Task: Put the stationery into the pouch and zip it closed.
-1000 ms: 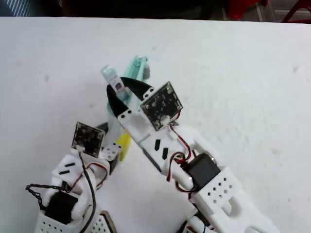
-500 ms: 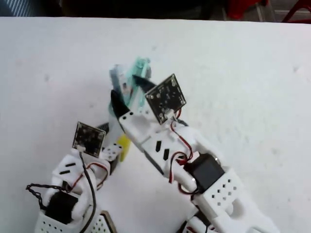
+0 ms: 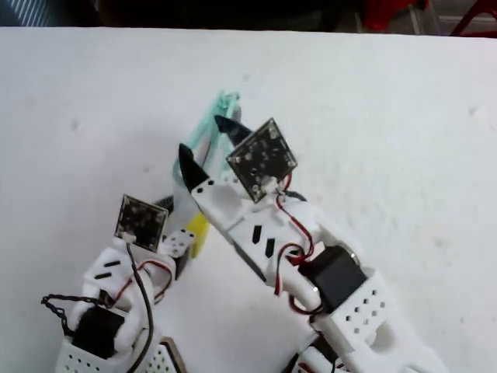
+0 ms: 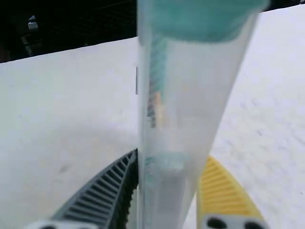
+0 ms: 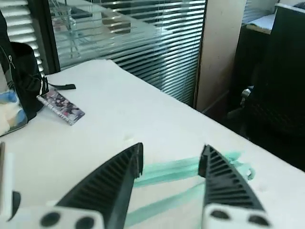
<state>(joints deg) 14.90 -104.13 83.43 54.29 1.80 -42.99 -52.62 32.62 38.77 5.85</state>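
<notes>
Left claw (image 4: 171, 160): is clenching on the near end of the pouch (image 4: 186, 95), which is stretching out ahead of its fingers
Right claw (image 3: 200, 136): is hanging released, grasping nothing, the teal zip edge just below it
Step, I judge: keeping the left grip firm while letting the item drop into the pouch
In the way: the right claw is covering the mouth
Around: a card (image 5: 61, 106) and a black bag (image 5: 21, 71) are sitting well apart from it
</notes>
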